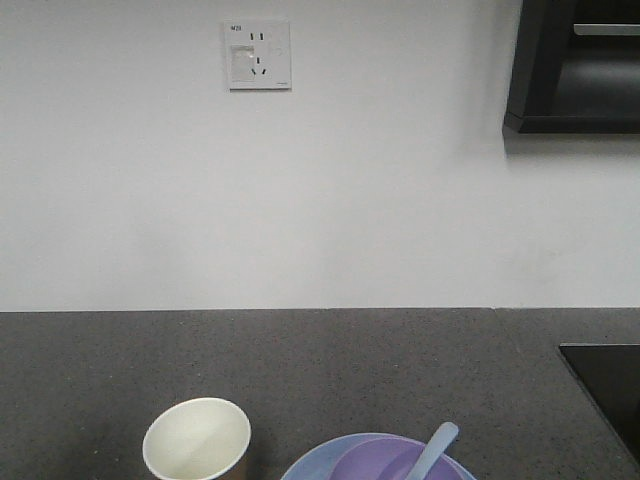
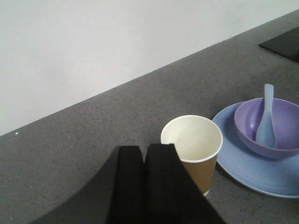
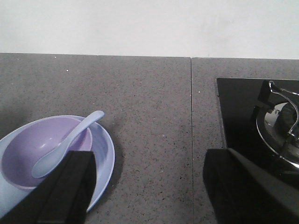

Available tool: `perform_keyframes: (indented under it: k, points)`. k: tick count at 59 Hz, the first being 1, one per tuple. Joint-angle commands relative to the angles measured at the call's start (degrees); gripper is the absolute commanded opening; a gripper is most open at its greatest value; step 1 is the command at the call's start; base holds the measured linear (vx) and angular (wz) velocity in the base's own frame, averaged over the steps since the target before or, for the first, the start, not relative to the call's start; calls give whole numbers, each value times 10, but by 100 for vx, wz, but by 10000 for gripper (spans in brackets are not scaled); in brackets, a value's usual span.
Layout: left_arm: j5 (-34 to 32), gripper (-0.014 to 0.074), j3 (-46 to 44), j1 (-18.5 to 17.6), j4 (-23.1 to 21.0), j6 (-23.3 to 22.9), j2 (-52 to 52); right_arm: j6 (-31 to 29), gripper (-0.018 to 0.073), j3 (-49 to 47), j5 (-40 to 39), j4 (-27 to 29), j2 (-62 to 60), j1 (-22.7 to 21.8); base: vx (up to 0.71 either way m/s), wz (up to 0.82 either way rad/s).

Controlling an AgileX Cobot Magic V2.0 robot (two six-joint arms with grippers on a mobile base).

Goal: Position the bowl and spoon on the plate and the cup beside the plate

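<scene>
The pale blue plate (image 2: pixel 243 170) lies on the dark counter with the lavender bowl (image 2: pixel 275 142) standing on it. The pale spoon (image 2: pixel 266 126) rests in the bowl, handle up over the rim. The brown paper cup (image 2: pixel 198 154) stands upright just left of the plate, empty. My left gripper (image 2: pixel 145 154) is shut with nothing held, just left of and nearer than the cup. My right gripper (image 3: pixel 149 163) hangs open over bare counter right of the plate (image 3: pixel 105 151); its left finger overlaps the bowl (image 3: pixel 28 149) and spoon (image 3: pixel 60 144) in view.
A black cooktop (image 3: pixel 243 116) with a metal burner (image 3: pixel 280 126) sits at the counter's right. A white wall with a socket (image 1: pixel 259 55) backs the counter, and a dark cabinet (image 1: pixel 575 65) hangs top right.
</scene>
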Motion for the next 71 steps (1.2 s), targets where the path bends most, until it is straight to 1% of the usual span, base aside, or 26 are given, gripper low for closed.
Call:
perform_keyframes:
  k: [1,5,11,14,18,21,23,26,29,31,34,36,37,44,49,52,56,71]
  points:
    - [-63,-6,0,7,8,-4,-3,-6,545,-16,-43,-10,8,-2,0,0]
    - [-120,-6,36,34,11,4,-16,-6,545,-16,-43,-10,8,-2,0,0]
    - [-249,-6,126,107,18,4,-52,-6,542,-16,-43,-10,8,-2,0,0]
    - [-318,-6,179,147,2,4,-76,-6,542,-16,-43,-10,8,-2,0,0]
    - [-384,-6,246,197,-31,4,-111,-6,542,-16,-43,-10,8,-2,0,0]
    - [-409,-6,290,229,-57,9,-137,-6,542,-16,-43,-10,8,-2,0,0]
    - [-421,-6,321,249,-76,23,-156,-6,542,-16,-43,-10,8,-2,0,0]
    - [-437,-6,370,278,-107,63,-186,-6,542,-16,-43,-10,8,-2,0,0]
    - [-452,-6,412,299,-134,102,-212,-6,542,-16,-43,-10,8,-2,0,0]
    - [-460,-6,439,312,-147,125,-233,-6,542,-16,-43,-10,8,-2,0,0]
    - [-467,-6,466,328,-158,144,-258,-6,542,-16,-43,-10,8,-2,0,0]
    - [-467,-6,486,338,-162,146,-279,-6,542,-16,-43,-10,8,-2,0,0]
    - [-471,-6,510,350,-162,145,-308,-6,542,-16,-43,-10,8,-2,0,0]
    - [-467,-6,568,365,-162,139,-369,-6,542,-16,-43,-10,8,-2,0,0]
    - [-477,-6,602,367,-162,103,-381,-6,542,-16,-43,-10,8,-2,0,0]
    - [-440,-6,599,367,-162,83,-378,-6,542,-16,-43,-10,8,-2,0,0]
    - [-422,-6,598,367,-162,68,-378,-6,542,-16,-43,-10,8,-2,0,0]
    - [-404,-6,598,367,-162,63,-378,-6,542,-16,-43,-10,8,-2,0,0]
